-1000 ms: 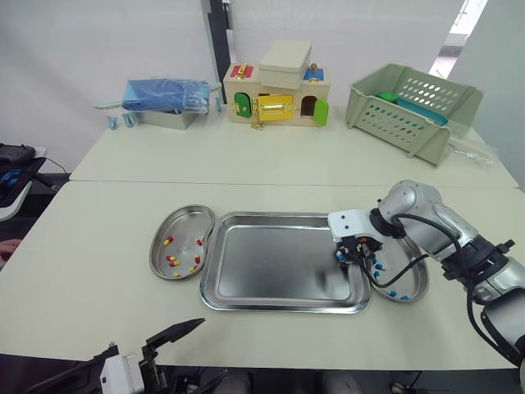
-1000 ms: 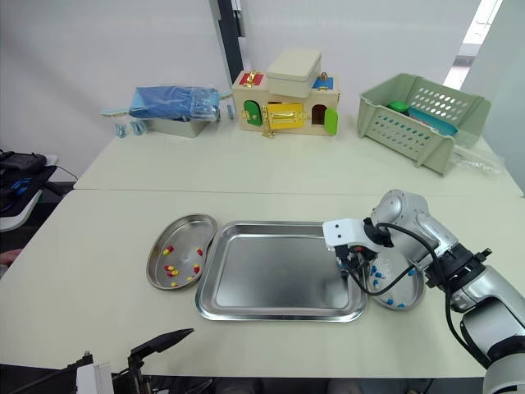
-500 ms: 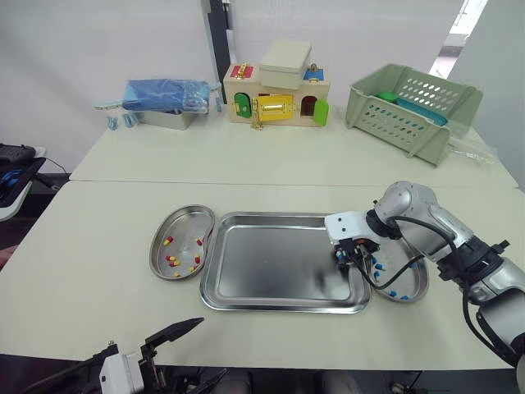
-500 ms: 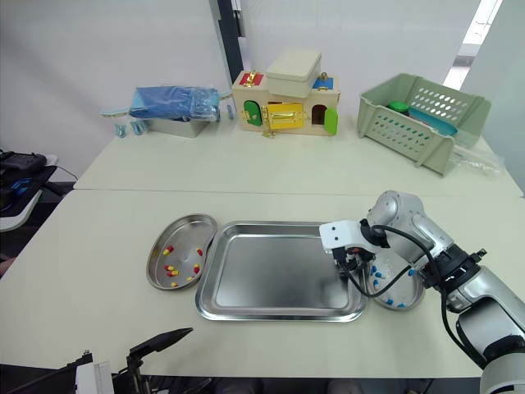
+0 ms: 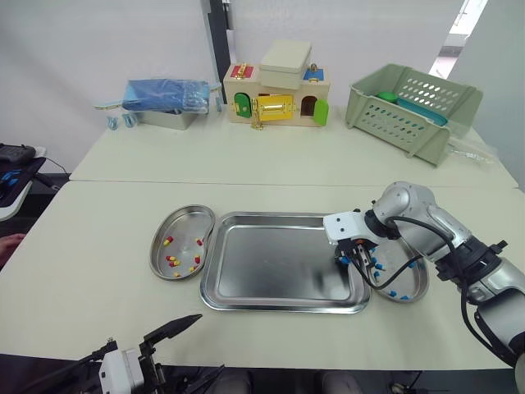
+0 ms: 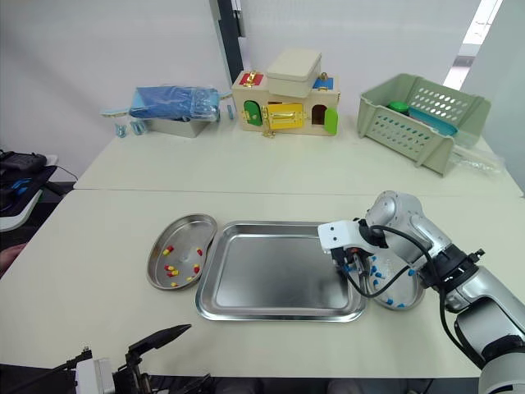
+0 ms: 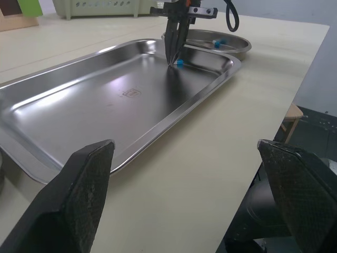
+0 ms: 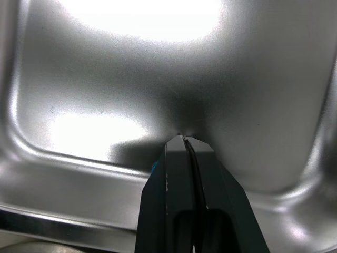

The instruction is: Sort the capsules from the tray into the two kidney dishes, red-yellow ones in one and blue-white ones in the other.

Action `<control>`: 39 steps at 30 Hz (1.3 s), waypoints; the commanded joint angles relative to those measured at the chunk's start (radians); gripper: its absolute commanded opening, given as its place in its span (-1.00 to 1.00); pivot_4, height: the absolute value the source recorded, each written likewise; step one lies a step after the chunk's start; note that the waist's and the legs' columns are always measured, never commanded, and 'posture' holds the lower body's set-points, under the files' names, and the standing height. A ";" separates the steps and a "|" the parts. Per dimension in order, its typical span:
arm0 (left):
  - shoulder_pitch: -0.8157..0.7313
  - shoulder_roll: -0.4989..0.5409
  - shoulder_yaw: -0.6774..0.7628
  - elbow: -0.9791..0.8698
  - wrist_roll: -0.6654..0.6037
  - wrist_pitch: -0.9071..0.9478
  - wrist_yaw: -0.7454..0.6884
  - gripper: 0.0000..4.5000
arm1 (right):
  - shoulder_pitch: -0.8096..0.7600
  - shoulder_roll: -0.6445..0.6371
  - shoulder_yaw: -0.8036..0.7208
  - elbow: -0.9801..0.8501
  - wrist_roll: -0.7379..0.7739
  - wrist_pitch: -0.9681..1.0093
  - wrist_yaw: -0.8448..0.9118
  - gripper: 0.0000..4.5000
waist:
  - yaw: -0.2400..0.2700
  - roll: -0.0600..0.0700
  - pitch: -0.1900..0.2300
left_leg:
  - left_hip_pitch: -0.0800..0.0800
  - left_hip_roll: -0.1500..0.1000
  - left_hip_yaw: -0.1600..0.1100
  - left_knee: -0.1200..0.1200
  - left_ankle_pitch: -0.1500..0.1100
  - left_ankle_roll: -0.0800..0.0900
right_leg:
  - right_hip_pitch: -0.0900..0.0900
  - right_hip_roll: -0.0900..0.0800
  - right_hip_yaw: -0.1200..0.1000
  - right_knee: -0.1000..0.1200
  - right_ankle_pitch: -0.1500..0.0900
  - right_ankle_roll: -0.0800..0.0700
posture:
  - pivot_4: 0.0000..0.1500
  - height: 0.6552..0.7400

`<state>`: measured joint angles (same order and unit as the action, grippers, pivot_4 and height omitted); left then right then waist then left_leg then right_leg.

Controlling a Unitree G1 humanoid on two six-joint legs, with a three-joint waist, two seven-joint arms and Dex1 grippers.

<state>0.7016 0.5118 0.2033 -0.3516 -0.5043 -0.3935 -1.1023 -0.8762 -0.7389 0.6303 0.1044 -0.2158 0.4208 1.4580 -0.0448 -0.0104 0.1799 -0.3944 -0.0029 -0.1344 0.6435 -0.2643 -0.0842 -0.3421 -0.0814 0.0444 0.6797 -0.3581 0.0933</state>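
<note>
The steel tray [image 5: 271, 267] lies mid-table. My right gripper [image 5: 353, 261] points down at the tray's right end, fingers [image 8: 181, 174] shut tight with the tips on the tray floor. A small blue capsule [image 7: 179, 62] lies on the floor right beside the tips, not between them. The left kidney dish [image 5: 195, 220] holds several red-yellow capsules [image 5: 172, 261]. The right kidney dish [image 5: 421, 287], behind the right gripper, holds several blue-white capsules [image 5: 391, 293]. My left gripper [image 7: 184, 153] hovers low at the near table edge, fingers spread wide and nothing between them.
Across a seam, the far table carries a metal box with a blue packet [image 5: 164, 100], a wooden toy house [image 5: 277, 94] and a green basket [image 5: 410, 107]. A cable loops from the right wrist over the right dish.
My right gripper has edged slightly left at the tray's right end. The left gripper has stayed put.
</note>
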 commanded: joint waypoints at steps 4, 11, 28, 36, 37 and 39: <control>0.005 0.015 -0.005 -0.040 -0.006 0.007 0.007 1.00 | 0.004 0.002 -0.052 -0.038 0.024 0.002 0.006 -0.91 | 0.000 0.000 0.000 | 0.000 0.000 0.000 0.000 0.000 0.000 | 0.000 0.000 0.000 0.000 0.000 0.000 | 1.00 1.00; 0.002 0.015 -0.005 -0.043 -0.006 0.015 0.010 1.00 | 0.011 -0.010 -0.085 -0.095 0.046 0.077 0.021 -0.23 | 0.000 0.000 0.000 | 0.000 0.000 0.000 0.000 0.000 0.000 | 0.000 0.000 0.000 0.000 0.000 0.000 | 1.00 1.00; -0.002 0.015 -0.013 -0.059 0.000 0.029 0.028 1.00 | 0.037 -0.022 -0.046 -0.056 -0.005 0.108 0.012 -0.23 | 0.000 0.000 0.000 | 0.000 0.000 0.000 0.000 0.000 0.000 | 0.000 0.000 0.000 0.000 0.000 0.000 | 1.00 1.00; -0.013 0.012 -0.015 -0.062 0.003 0.039 0.039 1.00 | 0.047 -0.020 -0.036 -0.057 -0.021 0.095 0.013 -0.23 | 0.000 0.000 0.000 | 0.000 0.000 0.000 0.000 0.000 0.000 | 0.000 0.000 0.000 0.000 0.000 0.000 | 1.00 1.00; -0.014 0.011 -0.015 -0.061 0.003 0.041 0.041 1.00 | 0.048 -0.021 -0.036 -0.058 -0.022 0.094 0.014 -0.23 | 0.000 0.000 0.000 | 0.000 0.000 0.000 0.000 0.000 0.000 | 0.000 0.000 0.000 0.000 0.000 0.000 | 1.00 1.00; -0.016 0.012 -0.016 -0.061 0.003 0.042 0.044 1.00 | 0.049 -0.026 -0.034 -0.063 -0.026 0.088 0.017 -0.38 | 0.000 0.000 0.000 | 0.000 0.000 0.000 0.000 0.000 0.000 | 0.000 0.000 0.000 0.000 0.000 0.000 | 1.00 1.00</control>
<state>0.6845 0.5210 0.2002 -0.3822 -0.5025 -0.3521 -1.0603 -0.8336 -0.7560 0.5906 0.0494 -0.2269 0.5147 1.4686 -0.0446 -0.0103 0.1801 -0.3944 -0.0030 -0.1344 0.6434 -0.2643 -0.0842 -0.3420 -0.0814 0.0444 0.6797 -0.3581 0.0933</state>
